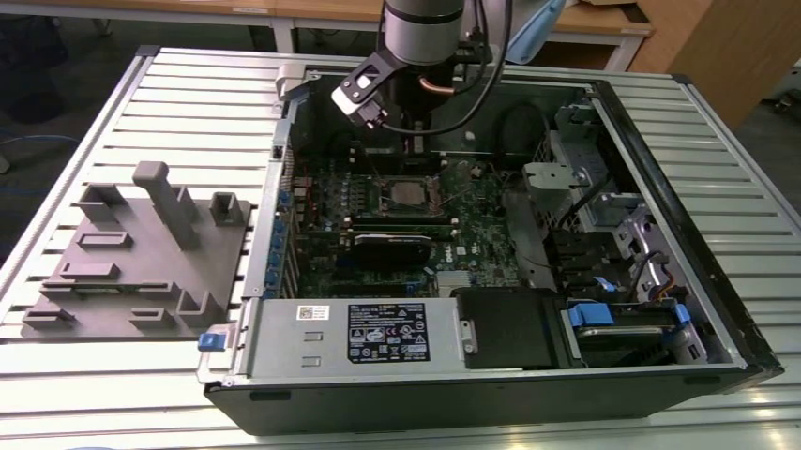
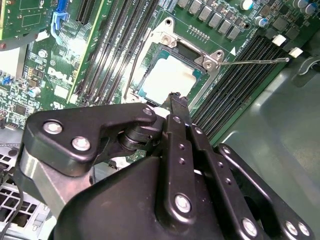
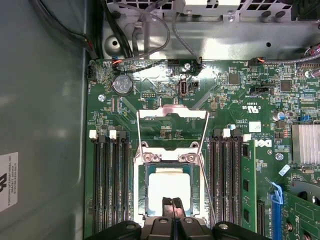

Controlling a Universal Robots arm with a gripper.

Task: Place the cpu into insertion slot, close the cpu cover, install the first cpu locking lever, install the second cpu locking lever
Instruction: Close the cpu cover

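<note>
The cpu (image 3: 169, 186) lies flat in the insertion slot (image 3: 141, 167), its silvery top bright in both wrist views (image 2: 167, 76). The cpu cover (image 3: 172, 113) stands swung back from its hinge, and the green board shows through its window. Two thin wire levers are raised: one (image 3: 140, 140) runs along the cover's side, the other (image 2: 252, 61) sticks out over the memory slots. My gripper (image 3: 172, 204) hovers at the chip's near edge with its fingertips (image 2: 175, 100) pressed together and nothing between them. In the exterior view the gripper (image 1: 417, 150) hangs over the socket (image 1: 407, 192).
The open computer case (image 1: 651, 141) lies on a slatted table. Black memory slots (image 3: 107, 185) flank the socket on both sides. A power supply (image 1: 363, 333) and drive bay (image 1: 626, 323) fill the near end. A grey fixture block (image 1: 138, 248) sits at the exterior view's left.
</note>
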